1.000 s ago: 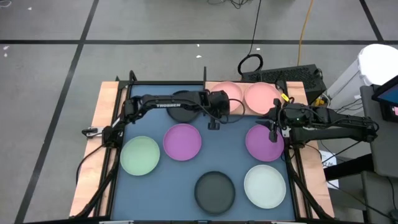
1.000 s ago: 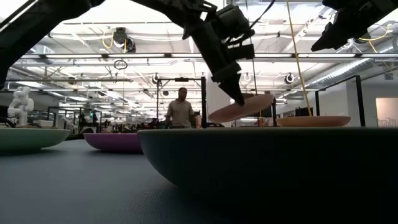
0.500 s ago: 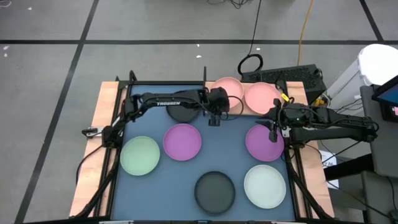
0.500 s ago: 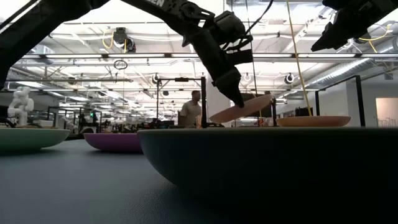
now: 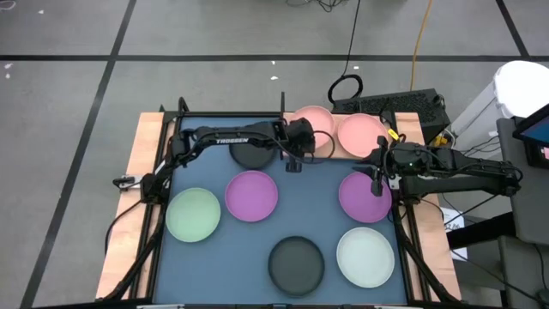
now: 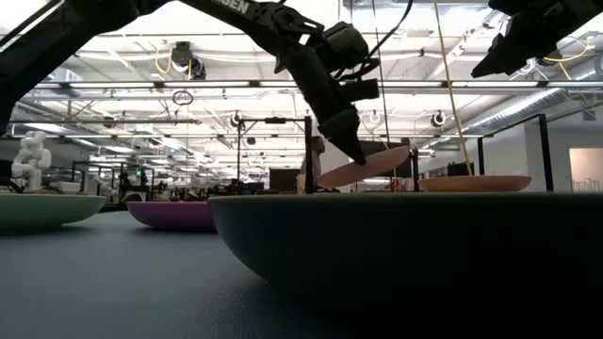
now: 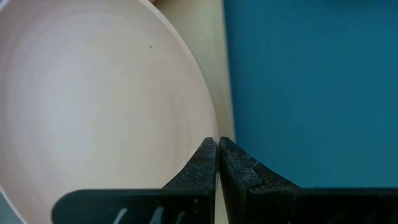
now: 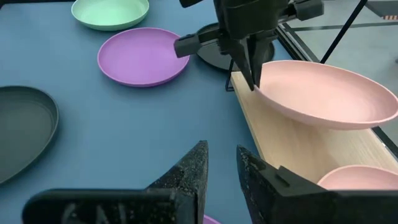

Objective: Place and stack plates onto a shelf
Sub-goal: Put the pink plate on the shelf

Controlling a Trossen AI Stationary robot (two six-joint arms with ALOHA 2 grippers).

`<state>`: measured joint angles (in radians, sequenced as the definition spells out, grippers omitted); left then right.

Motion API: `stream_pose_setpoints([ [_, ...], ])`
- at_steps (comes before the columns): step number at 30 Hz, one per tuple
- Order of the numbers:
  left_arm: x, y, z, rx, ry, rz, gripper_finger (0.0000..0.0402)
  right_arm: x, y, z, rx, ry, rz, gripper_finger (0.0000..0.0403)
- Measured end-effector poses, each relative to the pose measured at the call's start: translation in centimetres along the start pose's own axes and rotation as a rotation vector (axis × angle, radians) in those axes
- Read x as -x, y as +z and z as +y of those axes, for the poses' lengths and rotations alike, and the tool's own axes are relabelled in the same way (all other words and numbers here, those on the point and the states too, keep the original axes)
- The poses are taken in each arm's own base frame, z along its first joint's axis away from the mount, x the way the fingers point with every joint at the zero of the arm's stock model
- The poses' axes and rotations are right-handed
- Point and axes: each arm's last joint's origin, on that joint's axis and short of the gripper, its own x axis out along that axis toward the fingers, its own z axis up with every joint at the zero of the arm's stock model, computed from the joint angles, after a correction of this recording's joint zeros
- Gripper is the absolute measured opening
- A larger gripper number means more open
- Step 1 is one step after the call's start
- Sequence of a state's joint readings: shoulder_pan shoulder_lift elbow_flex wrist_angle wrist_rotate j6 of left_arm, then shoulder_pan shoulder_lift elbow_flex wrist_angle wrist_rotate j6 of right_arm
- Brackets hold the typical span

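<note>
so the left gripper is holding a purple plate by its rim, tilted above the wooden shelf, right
Not quite: the plate is pink, not purple. The right wrist view shows the left gripper pinching its rim, with the plate tilted above the wooden shelf. Both purple plates lie on the blue mat.

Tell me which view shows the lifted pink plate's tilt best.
The right wrist view: the pink plate hangs tilted above the shelf, pinched at its rim by the left end effector. The low view shows it edge-on and small; the high view only from above; the left wrist view only its inside.
</note>
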<state>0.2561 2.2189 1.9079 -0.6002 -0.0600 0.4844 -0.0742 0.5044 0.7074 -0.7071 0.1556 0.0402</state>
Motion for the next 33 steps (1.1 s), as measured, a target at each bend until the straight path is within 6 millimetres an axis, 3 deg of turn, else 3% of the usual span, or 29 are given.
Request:
stream_pose_setpoints([
  [16,-0.98,-0.85,-0.33,-0.064,-0.046,0.054,0.0008,0.00,0.00,0.00,0.000,0.000,0.000,0.0070],
  [33,-0.92,-0.31,-0.04,-0.067,-0.032,-0.009,0.0023,0.00,0.00,0.00,0.003,0.000,0.000,0.0070],
])
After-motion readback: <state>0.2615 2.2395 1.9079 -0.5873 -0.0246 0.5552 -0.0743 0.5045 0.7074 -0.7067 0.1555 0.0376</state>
